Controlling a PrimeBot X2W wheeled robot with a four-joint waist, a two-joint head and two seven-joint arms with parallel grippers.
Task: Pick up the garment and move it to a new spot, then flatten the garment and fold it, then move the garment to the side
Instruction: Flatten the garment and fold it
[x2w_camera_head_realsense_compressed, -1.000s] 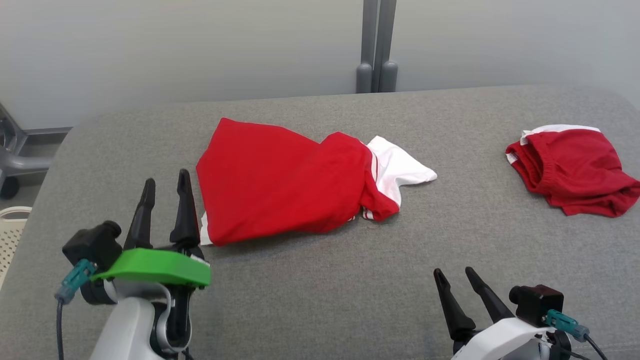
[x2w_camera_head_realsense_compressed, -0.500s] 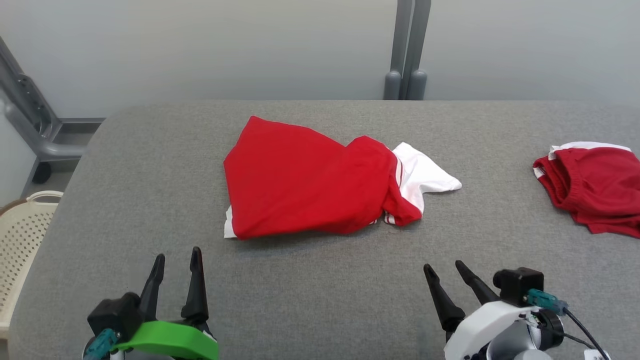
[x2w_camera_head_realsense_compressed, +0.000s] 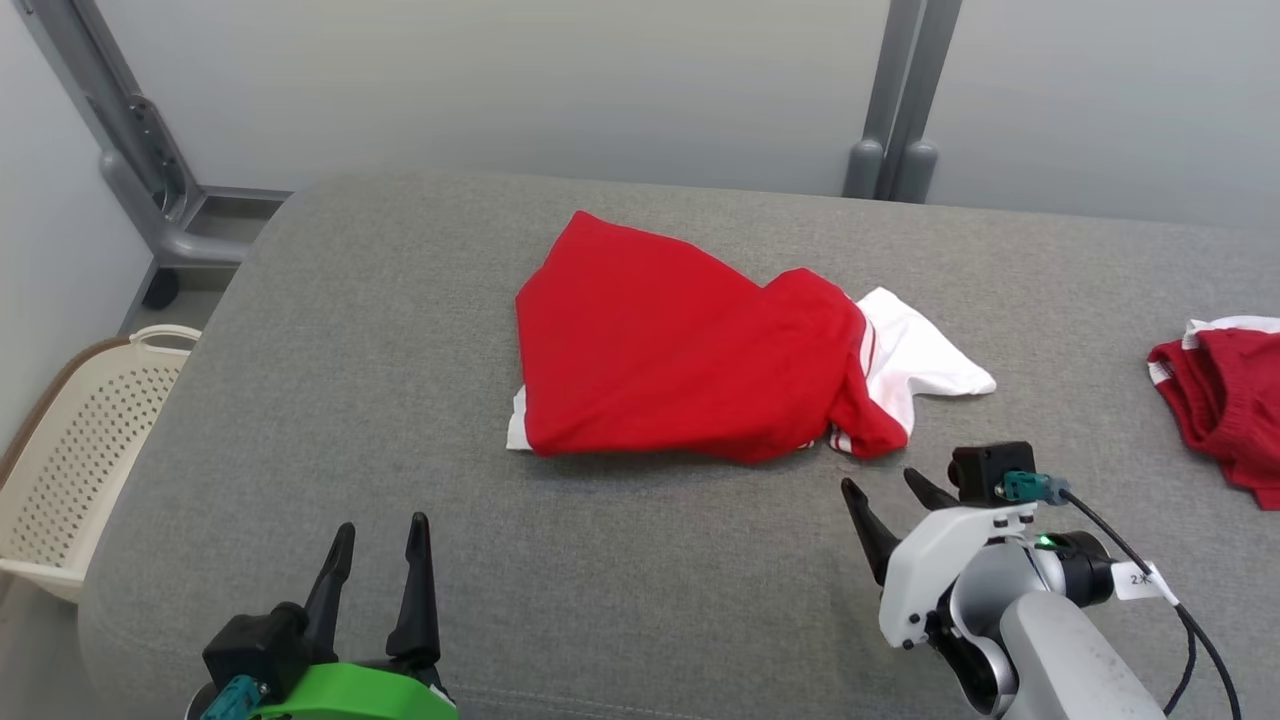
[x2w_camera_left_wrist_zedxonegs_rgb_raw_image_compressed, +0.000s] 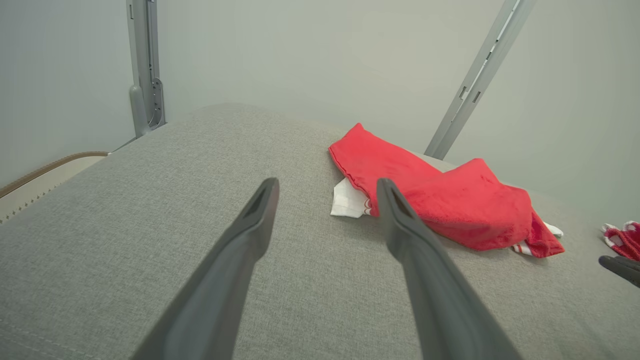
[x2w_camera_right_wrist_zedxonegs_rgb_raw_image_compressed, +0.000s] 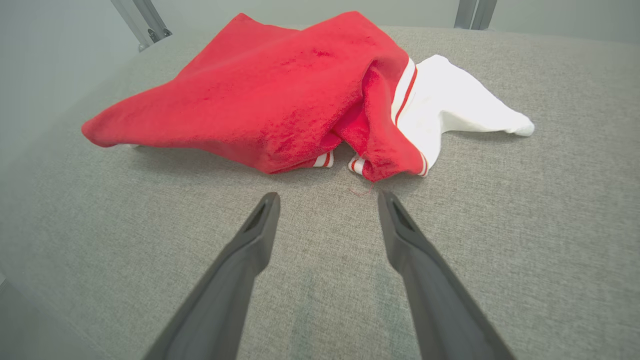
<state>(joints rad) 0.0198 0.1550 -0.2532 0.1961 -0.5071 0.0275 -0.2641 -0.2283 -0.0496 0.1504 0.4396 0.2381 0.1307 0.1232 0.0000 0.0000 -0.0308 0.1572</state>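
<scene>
A red garment (x2w_camera_head_realsense_compressed: 680, 360) with white striped sleeves lies crumpled in the middle of the grey padded table (x2w_camera_head_realsense_compressed: 360, 330). In the left wrist view the garment (x2w_camera_left_wrist_zedxonegs_rgb_raw_image_compressed: 445, 200) lies ahead and to the right; in the right wrist view the garment (x2w_camera_right_wrist_zedxonegs_rgb_raw_image_compressed: 280, 95) lies just beyond the fingertips. My right gripper (x2w_camera_head_realsense_compressed: 882, 487) hovers open just in front of the garment's near right hem, not touching it. Near the front edge, well short of the cloth, my left gripper (x2w_camera_head_realsense_compressed: 380, 530) stands open with nothing between its fingers.
A second red and white garment (x2w_camera_head_realsense_compressed: 1225, 400) lies at the table's right edge. A cream perforated basket (x2w_camera_head_realsense_compressed: 90, 450) stands on the floor left of the table. Grey metal posts (x2w_camera_head_realsense_compressed: 895, 110) rise against the pale wall behind.
The head camera has turned left, shifting the scene right. My left gripper has drawn back to the front edge. My right gripper has advanced toward the garment's near right hem.
</scene>
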